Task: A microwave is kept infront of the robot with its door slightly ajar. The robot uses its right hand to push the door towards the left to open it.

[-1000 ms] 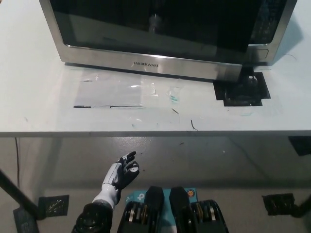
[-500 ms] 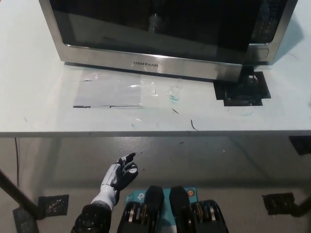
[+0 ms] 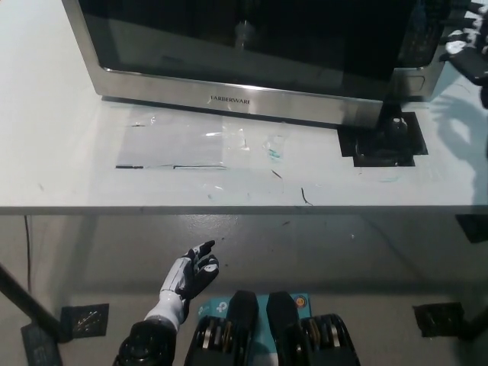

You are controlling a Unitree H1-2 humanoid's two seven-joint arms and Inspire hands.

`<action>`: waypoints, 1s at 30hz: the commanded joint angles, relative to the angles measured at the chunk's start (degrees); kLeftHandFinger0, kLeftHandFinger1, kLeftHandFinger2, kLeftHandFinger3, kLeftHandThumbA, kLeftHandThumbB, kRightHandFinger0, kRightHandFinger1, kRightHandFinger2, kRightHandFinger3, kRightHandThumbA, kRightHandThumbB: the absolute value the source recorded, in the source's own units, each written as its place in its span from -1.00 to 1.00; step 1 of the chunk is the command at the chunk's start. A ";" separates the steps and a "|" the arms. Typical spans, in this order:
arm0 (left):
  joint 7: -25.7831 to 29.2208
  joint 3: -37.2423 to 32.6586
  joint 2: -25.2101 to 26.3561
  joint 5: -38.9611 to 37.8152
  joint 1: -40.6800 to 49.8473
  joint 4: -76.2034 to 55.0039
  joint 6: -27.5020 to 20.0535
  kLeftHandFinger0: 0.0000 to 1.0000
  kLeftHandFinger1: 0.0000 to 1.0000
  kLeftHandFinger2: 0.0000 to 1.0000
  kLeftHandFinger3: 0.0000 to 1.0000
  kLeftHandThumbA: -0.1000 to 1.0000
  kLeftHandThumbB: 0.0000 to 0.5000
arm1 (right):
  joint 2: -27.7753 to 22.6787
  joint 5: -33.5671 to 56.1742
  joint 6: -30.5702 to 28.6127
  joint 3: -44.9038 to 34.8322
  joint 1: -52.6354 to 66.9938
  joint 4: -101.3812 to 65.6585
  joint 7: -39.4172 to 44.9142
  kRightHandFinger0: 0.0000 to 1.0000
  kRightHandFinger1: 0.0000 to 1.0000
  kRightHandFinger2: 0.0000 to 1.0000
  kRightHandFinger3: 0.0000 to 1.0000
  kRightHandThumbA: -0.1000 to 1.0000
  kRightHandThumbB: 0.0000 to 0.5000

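Observation:
A stainless steel microwave with a dark glass door stands at the back of the white table. The door's right edge sits slightly proud of the control panel. My black right hand shows at the picture's top right, just right of the control panel, its fingers spread and holding nothing; part of it is cut off by the frame edge. It is apart from the door. Low at the lower left, below the table's front edge, my white left hand rests open.
A black tape patch lies under the microwave's right front corner. A clear taped sheet covers the table in front of the door. Black tape marks are on the floor below.
My right hand has come into view at the top right beside the microwave's control panel. The left hand and the door have not visibly moved.

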 commanded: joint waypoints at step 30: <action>-1.34 -1.42 0.75 1.13 -2.41 -0.62 -1.15 1.00 1.00 1.00 0.82 -0.28 0.28 | 9.33 -5.52 -5.66 6.86 3.06 -4.65 -0.67 -0.48 -0.34 -0.13 0.15 -0.42 -0.16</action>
